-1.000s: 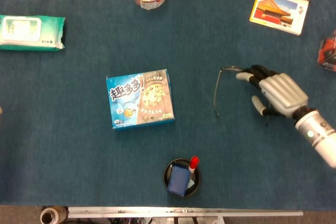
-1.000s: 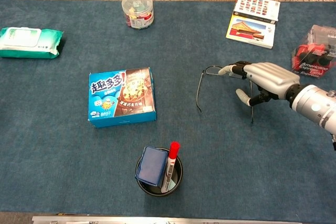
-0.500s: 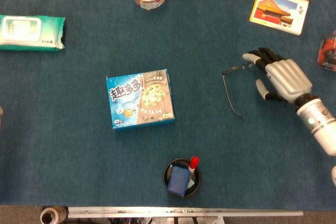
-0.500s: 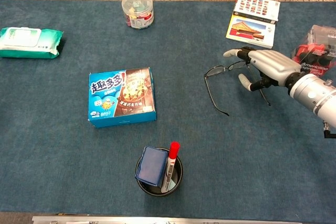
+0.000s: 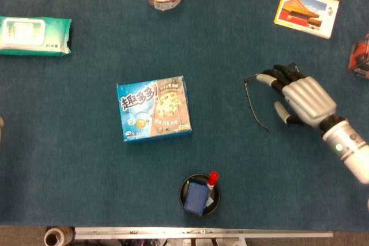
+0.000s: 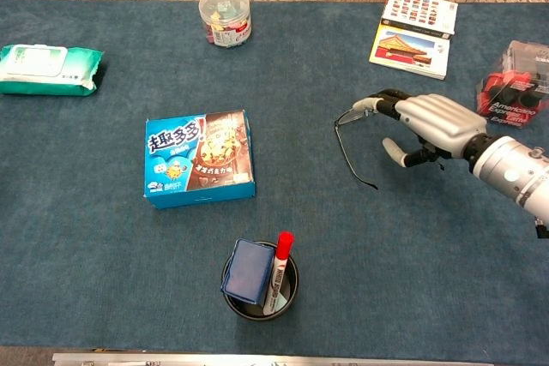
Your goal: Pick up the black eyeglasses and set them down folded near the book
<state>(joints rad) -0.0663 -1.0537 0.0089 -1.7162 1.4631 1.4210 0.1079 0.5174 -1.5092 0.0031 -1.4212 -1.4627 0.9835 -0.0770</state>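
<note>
Glasses: black, thin-framed, right of centre, well short of the book at far right. Likely light, springy and fragile, with arms unfolded; best held at the front frame, not the lenses. Right hand: knuckles up, fingertips apart at the front frame, arm reaching in from the right. Left hand: unseen.

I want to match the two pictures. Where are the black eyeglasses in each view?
Head view: the black eyeglasses are right of centre, at the right hand.
Chest view: eyeglasses right of centre, same hand.
Shared landmark: the book, beyond them.
</note>
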